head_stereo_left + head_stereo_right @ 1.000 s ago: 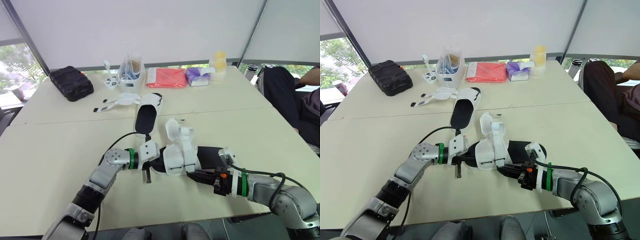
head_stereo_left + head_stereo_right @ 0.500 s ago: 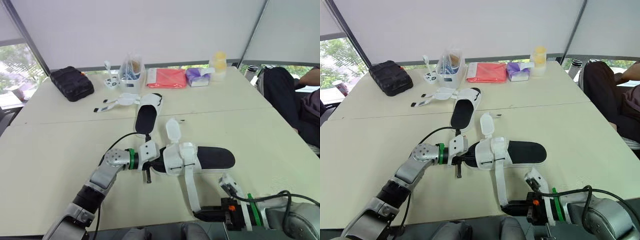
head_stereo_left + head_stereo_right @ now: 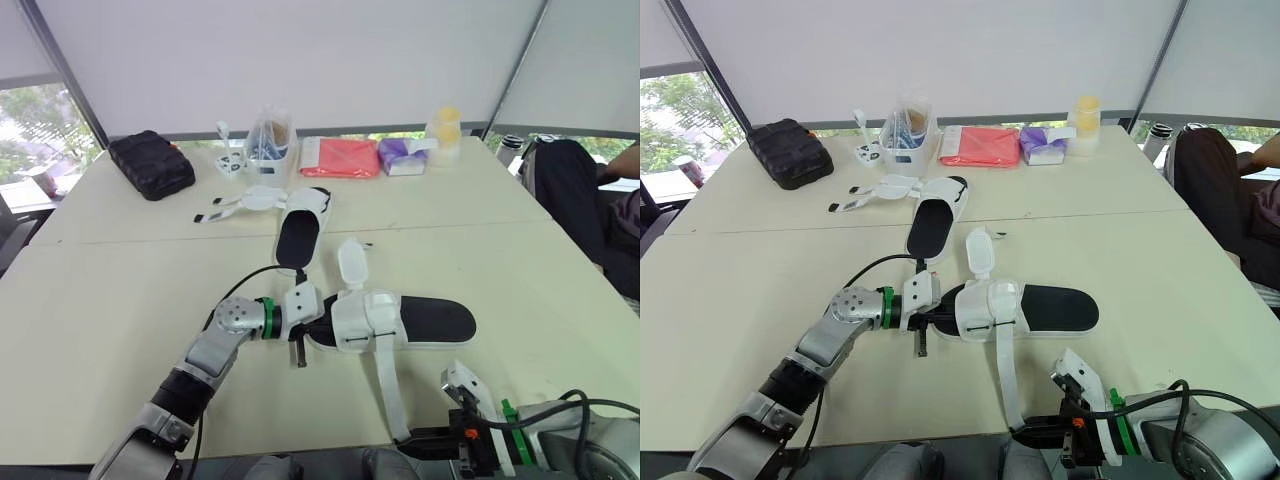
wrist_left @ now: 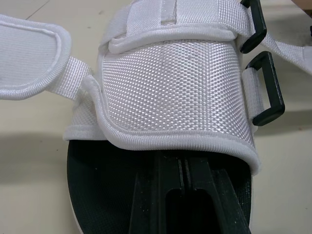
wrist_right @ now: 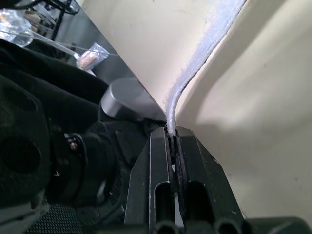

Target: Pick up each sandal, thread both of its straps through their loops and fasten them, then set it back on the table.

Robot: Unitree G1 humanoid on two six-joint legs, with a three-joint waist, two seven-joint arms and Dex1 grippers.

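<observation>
Pulled further out, the strap (image 3: 387,390) is pinched in the right hand (image 3: 413,440) (limp webbing, best taken at its tip); the sandal (image 3: 365,320) is clamped at its toe by the left hand (image 3: 312,325).

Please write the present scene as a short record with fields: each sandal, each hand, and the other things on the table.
near sandal: flat on the table, long strap not fastened
strap: stretched from the near sandal toward the table's near edge
left hand: shut on the near sandal's toe end
right hand: shut on the strap's end, at the table's near edge
far sandal: lying farther back, straps spread open
also there: black case, red pouch
</observation>
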